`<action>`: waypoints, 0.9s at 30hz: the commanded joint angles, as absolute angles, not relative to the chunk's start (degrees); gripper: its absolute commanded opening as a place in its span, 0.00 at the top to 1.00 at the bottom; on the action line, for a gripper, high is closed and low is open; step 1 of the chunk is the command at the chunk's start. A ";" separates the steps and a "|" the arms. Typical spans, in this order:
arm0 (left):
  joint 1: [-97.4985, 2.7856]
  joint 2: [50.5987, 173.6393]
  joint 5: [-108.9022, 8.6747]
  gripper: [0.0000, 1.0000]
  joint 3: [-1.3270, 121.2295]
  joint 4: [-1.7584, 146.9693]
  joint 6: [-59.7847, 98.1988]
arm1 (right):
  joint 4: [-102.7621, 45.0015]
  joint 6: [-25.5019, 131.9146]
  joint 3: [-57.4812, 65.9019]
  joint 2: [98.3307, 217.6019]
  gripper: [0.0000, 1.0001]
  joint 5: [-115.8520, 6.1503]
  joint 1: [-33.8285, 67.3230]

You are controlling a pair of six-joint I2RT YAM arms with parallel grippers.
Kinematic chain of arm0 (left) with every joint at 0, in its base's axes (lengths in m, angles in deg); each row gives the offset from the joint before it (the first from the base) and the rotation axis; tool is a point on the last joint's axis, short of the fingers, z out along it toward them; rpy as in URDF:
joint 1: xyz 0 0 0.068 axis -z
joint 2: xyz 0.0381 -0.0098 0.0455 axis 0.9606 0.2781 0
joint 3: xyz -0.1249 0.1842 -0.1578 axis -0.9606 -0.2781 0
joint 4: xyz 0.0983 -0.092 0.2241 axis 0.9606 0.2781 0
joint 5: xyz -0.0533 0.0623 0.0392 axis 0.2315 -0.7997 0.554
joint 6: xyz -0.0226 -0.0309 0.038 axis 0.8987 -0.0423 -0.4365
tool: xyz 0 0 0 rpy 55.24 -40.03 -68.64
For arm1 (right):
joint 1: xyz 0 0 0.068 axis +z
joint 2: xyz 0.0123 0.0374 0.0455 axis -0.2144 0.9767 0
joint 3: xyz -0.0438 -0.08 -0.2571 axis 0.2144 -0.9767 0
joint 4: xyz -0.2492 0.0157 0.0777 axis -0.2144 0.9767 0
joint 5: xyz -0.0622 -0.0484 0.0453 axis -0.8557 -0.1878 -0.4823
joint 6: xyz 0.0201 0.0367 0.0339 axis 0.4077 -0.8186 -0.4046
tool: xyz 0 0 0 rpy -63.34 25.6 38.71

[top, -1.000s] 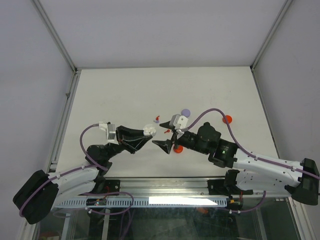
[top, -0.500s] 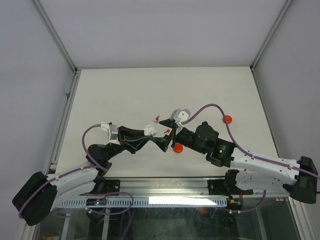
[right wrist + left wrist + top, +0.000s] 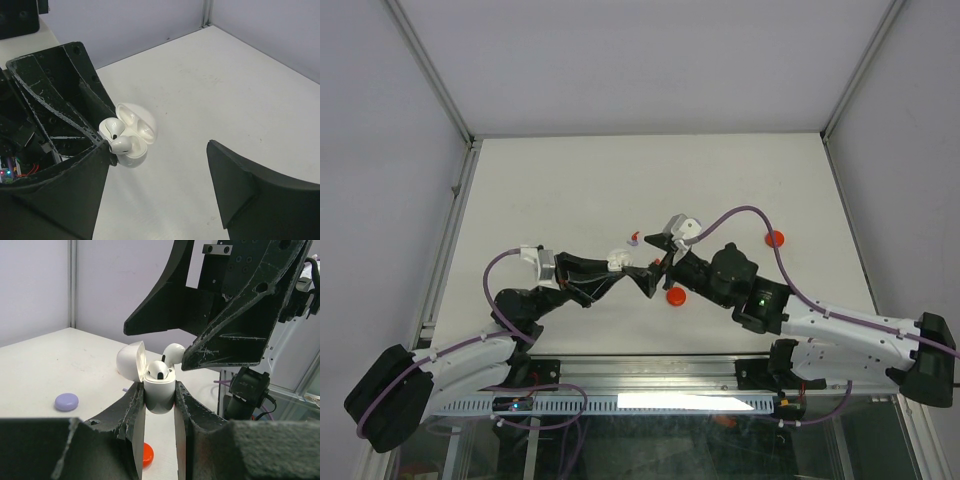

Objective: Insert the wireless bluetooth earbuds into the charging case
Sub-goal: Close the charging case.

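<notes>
White earbuds (image 3: 159, 369) sat in the open charging case (image 3: 134, 156), one apparently riding high. The left gripper (image 3: 158, 390) clamped the case upright to steady it; the right gripper (image 3: 159, 147) stood spread beside it, holding nothing.

Light: bright, even, diffuse, from overhead.
Shadows: faint, soft-edged, on the table (image 3: 550, 180).
Glare: blown-out white strip (image 3: 685, 402) at the near edge.
Focus: left wrist foreground blurred; overhead view sharp.

An off-white table (image 3: 570, 180) sits evenly lit between pale lilac-grey walls (image 3: 640, 60) on the left, far and right sides, with aluminium posts (image 3: 430, 70) at both far corners.
</notes>
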State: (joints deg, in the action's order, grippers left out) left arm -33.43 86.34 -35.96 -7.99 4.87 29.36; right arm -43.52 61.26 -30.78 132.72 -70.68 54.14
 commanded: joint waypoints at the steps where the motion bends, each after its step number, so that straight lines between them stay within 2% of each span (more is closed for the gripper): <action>1: -33.52 85.42 -36.84 1.00 -7.97 1.64 28.85 | -45.26 63.16 -30.33 129.36 0.20 -72.62 54.22; 21: -33.59 85.57 -33.66 1.00 -7.17 1.23 29.32 | -41.25 63.49 -30.51 129.61 0.19 -71.08 51.73; 27: -34.18 86.30 -30.98 1.00 -6.28 4.45 27.58 | -34.49 62.73 -27.15 128.63 0.17 -60.81 48.83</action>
